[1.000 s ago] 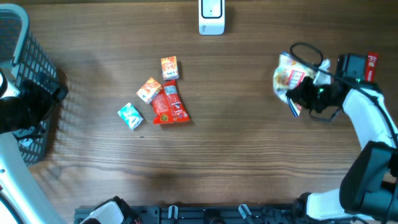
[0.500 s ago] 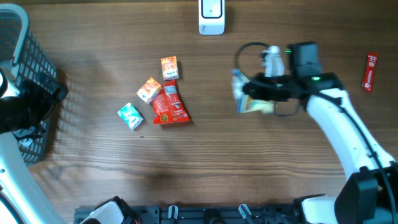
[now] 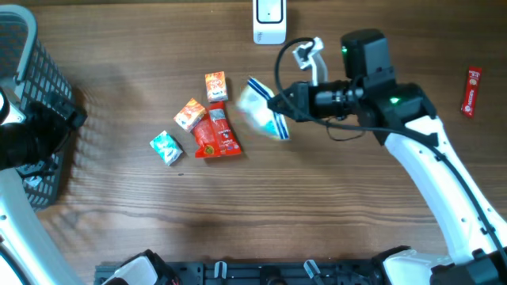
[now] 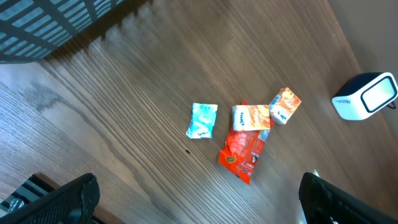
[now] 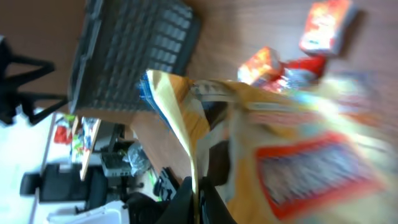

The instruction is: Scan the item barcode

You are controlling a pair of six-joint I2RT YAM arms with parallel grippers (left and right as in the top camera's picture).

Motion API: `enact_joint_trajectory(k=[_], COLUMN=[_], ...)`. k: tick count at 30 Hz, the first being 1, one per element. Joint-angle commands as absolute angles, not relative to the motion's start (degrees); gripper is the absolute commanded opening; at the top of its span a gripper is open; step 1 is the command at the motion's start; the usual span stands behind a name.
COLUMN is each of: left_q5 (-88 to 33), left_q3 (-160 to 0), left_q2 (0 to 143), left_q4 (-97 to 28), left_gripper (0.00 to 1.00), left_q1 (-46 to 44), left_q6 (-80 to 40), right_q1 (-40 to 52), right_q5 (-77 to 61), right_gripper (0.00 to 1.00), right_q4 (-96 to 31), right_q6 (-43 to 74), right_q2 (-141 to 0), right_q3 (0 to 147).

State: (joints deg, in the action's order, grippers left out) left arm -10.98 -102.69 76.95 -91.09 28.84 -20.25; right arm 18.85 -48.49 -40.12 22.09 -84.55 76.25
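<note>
table (image 3: 317, 206): matt wood grain | snack bag (image 3: 263, 112): glossy foil | basket (image 3: 43, 87): plastic mesh

The overhead camera looks straight down on the whole table (image 3: 333, 214). Both wrist cameras look down slanted; all three show the basket (image 3: 47, 79).

Right claw (image 3: 279, 101) clamped shut, arm outstretched; left claw (image 4: 198, 186) spread wide.

The packet (image 3: 262, 112) is white (blue stripes), the pouch (image 3: 215, 136) red.
</note>
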Motion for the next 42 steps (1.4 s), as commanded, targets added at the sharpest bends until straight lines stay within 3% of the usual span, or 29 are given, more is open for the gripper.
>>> enact_joint_trajectory(k=[1, 9, 12, 16, 21, 23, 29, 35, 42], left_q5=[-10.8, -10.8, -10.9, -10.8, -10.9, -10.8, -10.8, -10.8, -10.8], left_q3=[-102.7, -102.7, -102.7, -102.7, -102.7, -102.7, -102.7, -102.7, -102.7], left_q2=[76.9, 76.9, 76.9, 76.9, 76.9, 76.9, 76.9, 76.9, 76.9], left_q4=[-90.9, -90.9, -90.9, -90.9, -90.9, -90.9, -90.9, -90.9, -90.9], left_gripper=[1.0, 1.0, 1.0, 1.0, 1.0, 1.0, 1.0, 1.0, 1.0], left_q1=[29.1, 29.1, 29.1, 29.1, 29.1, 29.1, 29.1, 29.1, 29.1], left_q6=[-19.9, -19.9, -19.9, -19.9, -19.9, -19.9, -19.9, -19.9, -19.9], right_q1=[17.5, 17.7, 17.8, 18.7, 19.8, 19.2, 16.1, 11.1, 2.8], right_q5=[-47.7, -58.3, -68.4, -84.7, -85.4, -84.3, -71.4, -66.8, -50.8], right_gripper=[0.04, 0.04, 0.04, 0.04, 0.04, 0.04, 0.04, 0.04, 0.04], right_q4=[-40.0, -28.6, -22.0, -1.1, 18.9, 17.0, -6.3, -6.6, -11.9], right_q6=[23.4, 26.5, 30.5, 46.4, 60.1, 57.7, 44.9, 44.6, 36.5], right_q2=[-88.1, -93.0, -92.9, -92.6, -92.4, -92.4, -93.4, -97.4, -98.7], right_q3=[70.1, 62.4, 62.6, 62.6, 62.5, 62.3, 56.9, 50.0, 49.6])
